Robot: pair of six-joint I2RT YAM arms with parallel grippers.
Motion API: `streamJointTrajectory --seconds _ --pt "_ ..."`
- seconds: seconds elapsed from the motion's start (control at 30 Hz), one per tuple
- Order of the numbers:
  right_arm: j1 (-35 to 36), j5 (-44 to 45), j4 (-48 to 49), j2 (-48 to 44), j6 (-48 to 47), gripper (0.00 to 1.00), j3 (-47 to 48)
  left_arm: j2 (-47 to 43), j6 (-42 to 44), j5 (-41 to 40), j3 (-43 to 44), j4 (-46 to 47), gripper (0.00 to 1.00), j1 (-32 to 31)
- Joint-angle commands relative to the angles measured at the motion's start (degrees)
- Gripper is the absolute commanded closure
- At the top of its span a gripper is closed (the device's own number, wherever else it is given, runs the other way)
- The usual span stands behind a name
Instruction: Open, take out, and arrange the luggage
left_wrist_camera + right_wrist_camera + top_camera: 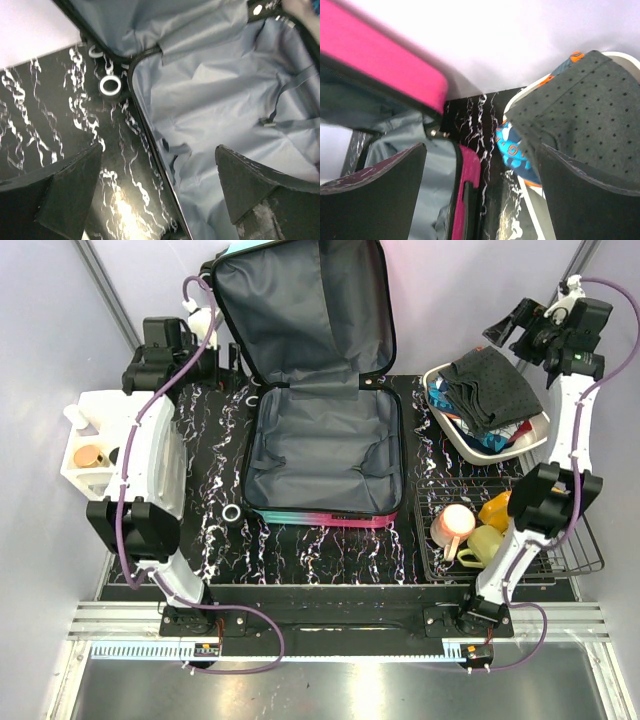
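Note:
The luggage (325, 445) lies open in the middle of the black marbled table, its lid (305, 305) propped upright at the back. Only dark grey lining shows inside, and its front rim is pink to teal. My left gripper (222, 358) is open and empty at the case's back left corner. In the left wrist view (160, 190) it hangs over the case's left rim (150, 130). My right gripper (505, 332) is open and empty, raised above the white oval tub (470, 445). The right wrist view (480, 195) shows the pink shell (467, 170) and the tub's dotted dark cloth (580, 110).
The tub holds dark and blue-orange clothes (512, 150). A wire rack (575, 560) at front right holds a pink cup (455, 523) and yellow mugs (485, 543). A white organizer (95, 400) stands at the left edge. A white ring (232, 512) lies near the case's front left; another ring (110, 85) lies by the hinge.

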Motion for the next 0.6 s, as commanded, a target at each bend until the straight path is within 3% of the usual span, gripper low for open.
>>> streamJointTrajectory --seconds 0.0,0.07,0.37,0.57 --pt "5.8 1.7 -2.2 -10.6 -10.1 0.00 -10.1 -6.3 1.4 -13.1 -7.2 0.7 0.01 -5.4" --pt "10.1 4.4 -0.4 -13.8 -13.7 0.01 -18.3 -9.7 2.1 -17.8 -14.0 2.9 0.01 -7.4" --pt "27.1 14.7 7.2 -35.1 -21.8 0.00 -50.9 -18.8 0.7 -18.6 -32.8 7.8 0.01 -12.6" --pt "29.7 16.5 6.7 -41.9 -21.4 0.00 -56.6 -22.7 0.8 -21.4 -37.3 12.0 0.01 -12.7"
